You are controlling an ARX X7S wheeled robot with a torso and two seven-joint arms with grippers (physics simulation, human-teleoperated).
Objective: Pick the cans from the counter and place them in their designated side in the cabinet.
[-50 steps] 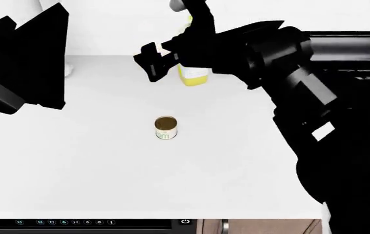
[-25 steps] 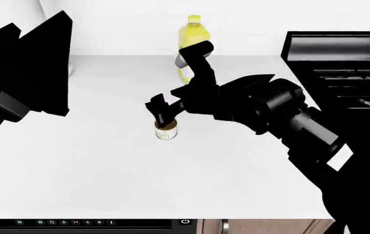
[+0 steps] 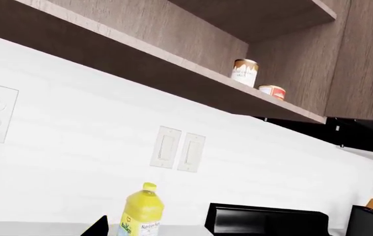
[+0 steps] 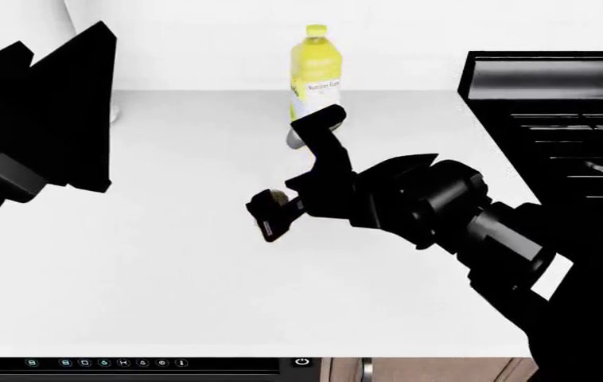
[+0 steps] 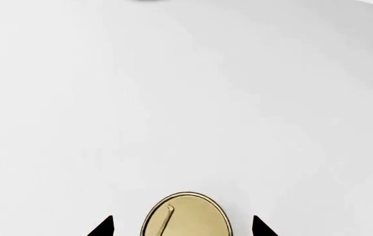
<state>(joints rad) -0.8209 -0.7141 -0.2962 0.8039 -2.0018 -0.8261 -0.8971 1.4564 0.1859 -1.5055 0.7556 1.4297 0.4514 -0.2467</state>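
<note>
On the counter: the white counter (image 4: 174, 270) has one squat can (image 5: 186, 216) sitting upright near its middle, gold lid facing up
Right gripper: the right gripper (image 4: 270, 213) is right over that can, pretty much covering it in the head view
Right fingers: spread wide, one black fingertip (image 5: 104, 227) on each side of the lid, with white gaps between, so not touching it
Left gripper: the left gripper isn't really visible, can't tell if it's spread or closed; that arm (image 4: 36, 119) is raised at the left
Cabinet: two more cans (image 3: 245, 73) already stand side by side on the wooden shelf (image 3: 173, 73), a taller one and a short reddish one
Other stuff: yellow bottle (image 4: 316, 68) at the back by the wall, black stove (image 4: 556, 103) off to the right
</note>
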